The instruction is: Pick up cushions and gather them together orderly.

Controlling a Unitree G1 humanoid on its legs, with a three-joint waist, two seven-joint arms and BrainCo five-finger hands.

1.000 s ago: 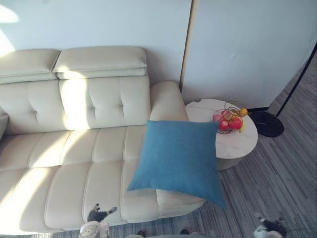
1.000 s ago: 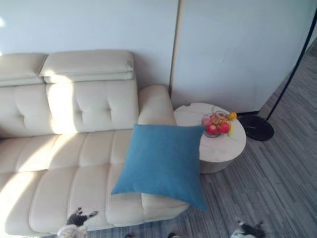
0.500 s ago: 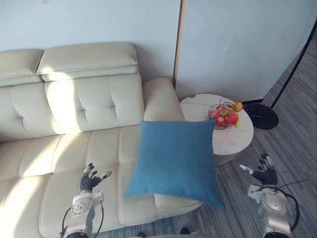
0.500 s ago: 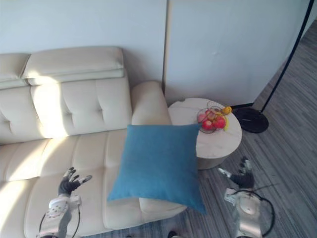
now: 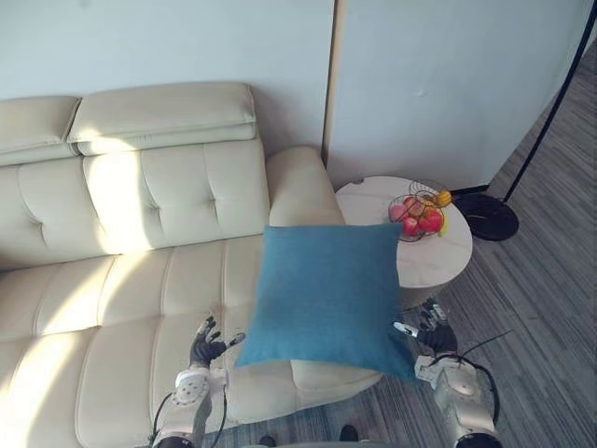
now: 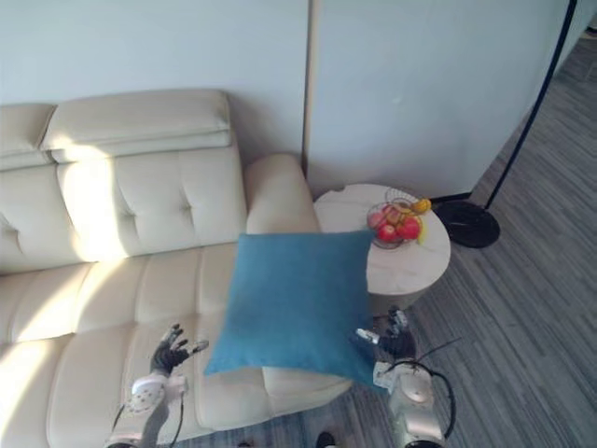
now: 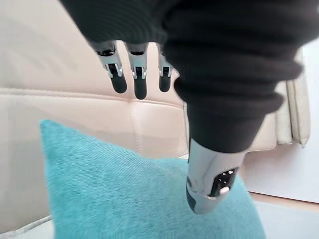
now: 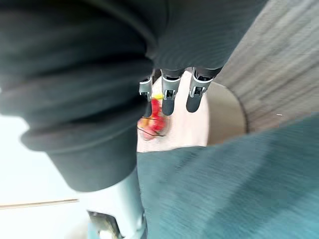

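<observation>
A square blue cushion (image 5: 328, 294) lies tilted over the right end of the cream sofa (image 5: 121, 280), partly over its armrest and front edge. My left hand (image 5: 209, 343) is open just left of the cushion's lower left corner. My right hand (image 5: 426, 335) is open at the lower right corner, fingers spread, holding nothing. The left wrist view looks past straight fingers (image 7: 133, 74) to the blue cushion (image 7: 134, 199) close by. In the right wrist view, extended fingers (image 8: 169, 94) point toward the side table and its fruit.
A round white side table (image 5: 420, 247) stands right of the sofa, carrying a wire basket of red and yellow fruit (image 5: 420, 215). A floor lamp's black base (image 5: 490, 217) sits on the grey striped floor behind it. A white wall runs behind everything.
Both hands have moved inward toward the cushion's lower corners, the left from mid-seat, the right from over the floor. The camera view shifted slightly. The cushion has stayed put.
</observation>
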